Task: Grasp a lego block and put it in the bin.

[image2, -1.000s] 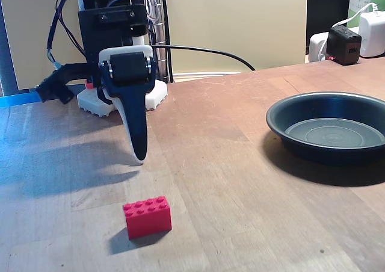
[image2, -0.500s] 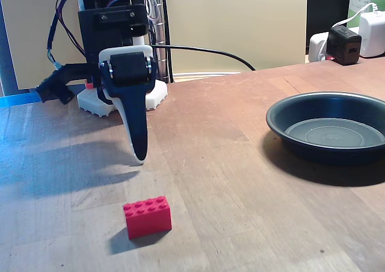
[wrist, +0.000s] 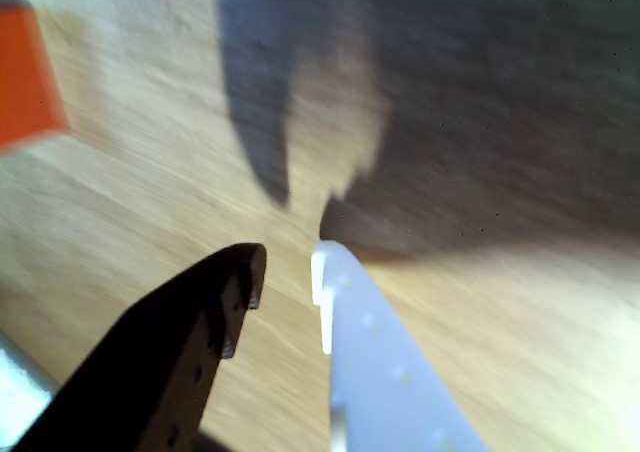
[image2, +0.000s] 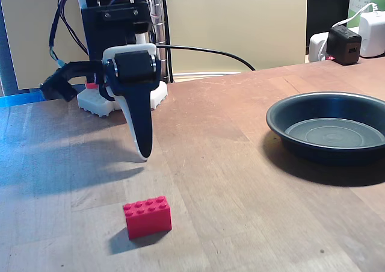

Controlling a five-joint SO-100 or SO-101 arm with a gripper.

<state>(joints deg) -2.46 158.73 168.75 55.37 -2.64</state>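
Observation:
The red lego block [image2: 147, 216] lies on the wooden table near the front, studs up; the wrist view catches its corner [wrist: 25, 72] at the top left edge. My gripper [image2: 143, 156] hangs point-down just above the table, behind the block and apart from it. In the wrist view the gripper [wrist: 287, 268] has a black finger [wrist: 215, 317] and a white finger [wrist: 365, 342] with a narrow gap between the tips and nothing in it. The bin [image2: 283, 124], a round dark pan, sits at the right and holds nothing.
The arm's base [image2: 105, 100] and cables stand at the back left. A black cable [image2: 210, 50] runs along the rear edge. Power adapters [image2: 346, 43] sit at the back right. Bare wood [image2: 228, 182] lies between block and bin.
The gripper has swung slightly to the right and risen a little; the arm's body shifted with it. Block and bin have not moved.

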